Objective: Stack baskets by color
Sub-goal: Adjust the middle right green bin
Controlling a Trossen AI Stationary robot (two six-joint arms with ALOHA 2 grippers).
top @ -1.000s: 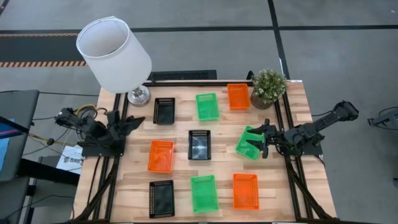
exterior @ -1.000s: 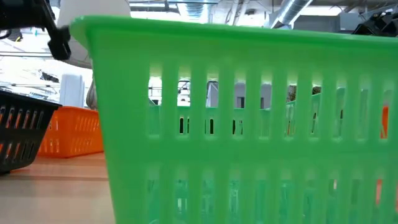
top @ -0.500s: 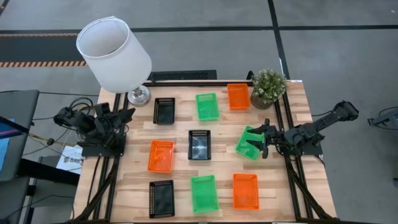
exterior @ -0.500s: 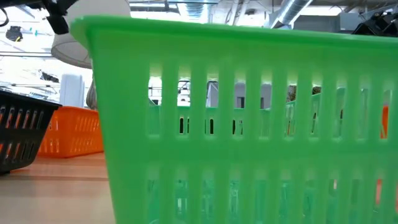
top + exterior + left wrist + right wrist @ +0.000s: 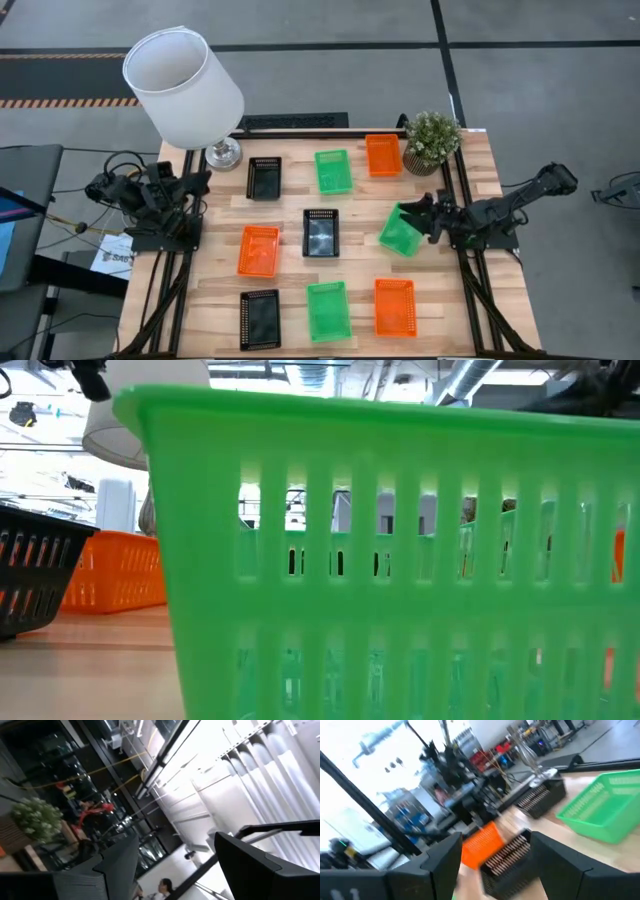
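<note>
Nine small shallow mesh-sided plastic baskets lay singly across the pale wooden plank worktop (image 5: 470,300) in a loose three-by-three scatter; none was nested in another, so by my judgement no colour stack had been started.

Positions in the high view:
- Black baskets: upper left of the group (image 5: 264,178), centre (image 5: 321,232), lower left (image 5: 260,319).
- Green baskets: upper centre (image 5: 334,171), lower centre (image 5: 327,310), and one at right of centre (image 5: 401,231), turned askew to the others.
- Orange baskets: upper right (image 5: 383,155), left of centre (image 5: 259,250), lower right (image 5: 395,306).

The right gripper (image 5: 428,215) sat at the right-hand edge of the askew green basket, jaws spread wide and grasping nothing I could make out. Touching the rim or just clear of it: could not tell. Its wrist view looked level across the worktop at other baskets, not down into one, which suggests the arm was not yet lined up for a pick.

The left gripper (image 5: 196,182) was lifted near the left edge of the worktop, beside the white-shaded table lamp (image 5: 183,85). Its wrist view pointed up into the room with both fingers apart and nothing between them: released, waiting.

A small potted green plant (image 5: 431,142) stood at the upper right corner, just beside the upper orange basket.

Basket appearance: rectangular, low walls of vertical slats, solid floor, all alike in size. The low view was nearly filled by one green slatted wall.
</note>
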